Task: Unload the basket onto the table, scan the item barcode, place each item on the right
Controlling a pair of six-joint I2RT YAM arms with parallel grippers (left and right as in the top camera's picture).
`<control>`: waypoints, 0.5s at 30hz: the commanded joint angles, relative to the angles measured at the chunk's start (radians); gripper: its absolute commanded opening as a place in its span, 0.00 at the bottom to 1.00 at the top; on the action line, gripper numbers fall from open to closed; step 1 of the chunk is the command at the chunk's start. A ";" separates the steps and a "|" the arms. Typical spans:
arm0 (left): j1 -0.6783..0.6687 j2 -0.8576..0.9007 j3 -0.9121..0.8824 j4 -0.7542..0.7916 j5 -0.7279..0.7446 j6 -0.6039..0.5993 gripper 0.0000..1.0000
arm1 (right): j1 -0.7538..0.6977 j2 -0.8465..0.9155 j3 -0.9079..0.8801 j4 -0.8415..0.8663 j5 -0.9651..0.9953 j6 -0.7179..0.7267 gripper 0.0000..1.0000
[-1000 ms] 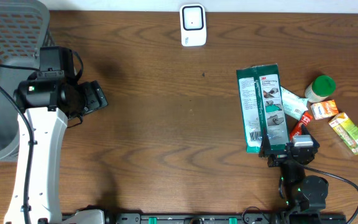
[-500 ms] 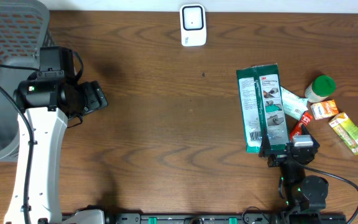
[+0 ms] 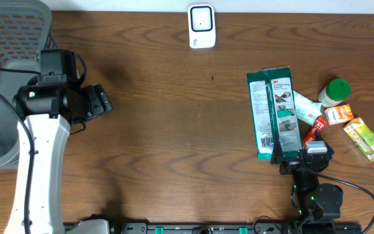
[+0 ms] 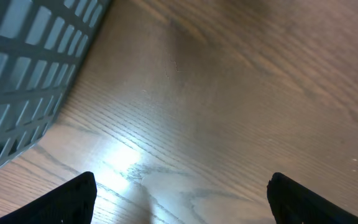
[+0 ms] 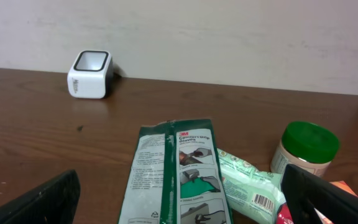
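**A:** Where is the item?

**B:** The green packet [image 3: 273, 112] lies flat on the right part of the table [image 3: 174, 130], printed face up, with its long side running away from the robot. The white scanner [image 3: 201, 26] stands at the far edge, well apart from it.

**A:** And the right end effector [image 3: 302, 155]?

**B:** It sits at the packet's near end, spread wide. In the wrist view both fingers [image 5: 42, 199] stand out at the frame's corners, with the packet reaching in between. I cannot tell whether they touch it.

**A:** What lies around the packet?

**B:** On its right, a pale green tube [image 3: 307, 108] is touching it. Beyond that come a green-lidded jar [image 3: 335, 91], an orange box [image 3: 337, 115] and a yellow-green box [image 3: 366, 139].

**A:** The left side?

**B:** The left end effector [image 3: 98, 103] hangs over bare wood beside the grey basket [image 3: 5, 39], also spread wide.

**A:** Anything different from a second ago?

**B:** Hardly. The packet, the scanner and the clutter lie where they did. Both end effectors keep the same spread, and neither arm has shifted visibly.
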 commanded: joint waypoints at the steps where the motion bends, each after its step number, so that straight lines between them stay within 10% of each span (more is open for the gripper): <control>1: 0.005 -0.129 -0.002 -0.001 -0.016 0.006 0.89 | -0.004 -0.001 -0.001 -0.003 -0.005 -0.013 0.99; 15: -0.002 -0.652 -0.004 -0.046 -0.031 0.018 0.89 | -0.004 -0.001 -0.001 -0.003 -0.005 -0.013 0.99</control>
